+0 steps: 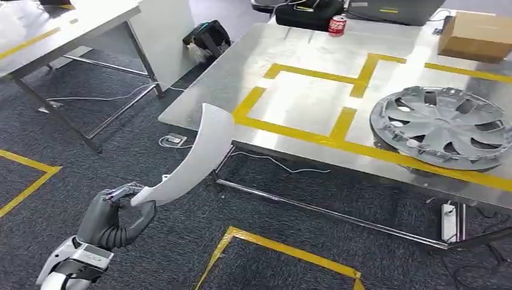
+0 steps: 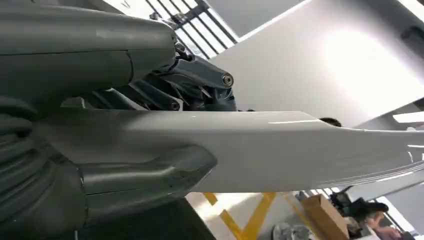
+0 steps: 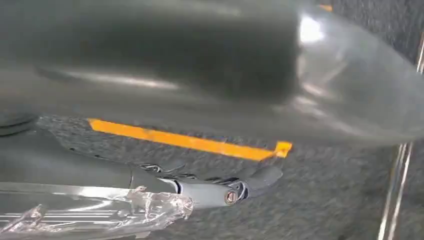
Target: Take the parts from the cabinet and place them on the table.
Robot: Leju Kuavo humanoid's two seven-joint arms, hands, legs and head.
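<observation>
Robot hand [image 2: 95, 150] around a long white curved part [image 2: 280, 150], cardboard box [image 2: 327, 217] beyond.

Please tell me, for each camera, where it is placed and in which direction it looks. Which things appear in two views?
Head view: high on the body, looking down at the steel table and carpet; the left hand holds a white curved part.
Left wrist view: behind the left hand, along the white curved part toward the table.
Right wrist view: behind the right hand, facing carpet and yellow tape; clear plastic lies by its fingers.
Shared: head and left wrist show the part, table and cardboard box.
</observation>
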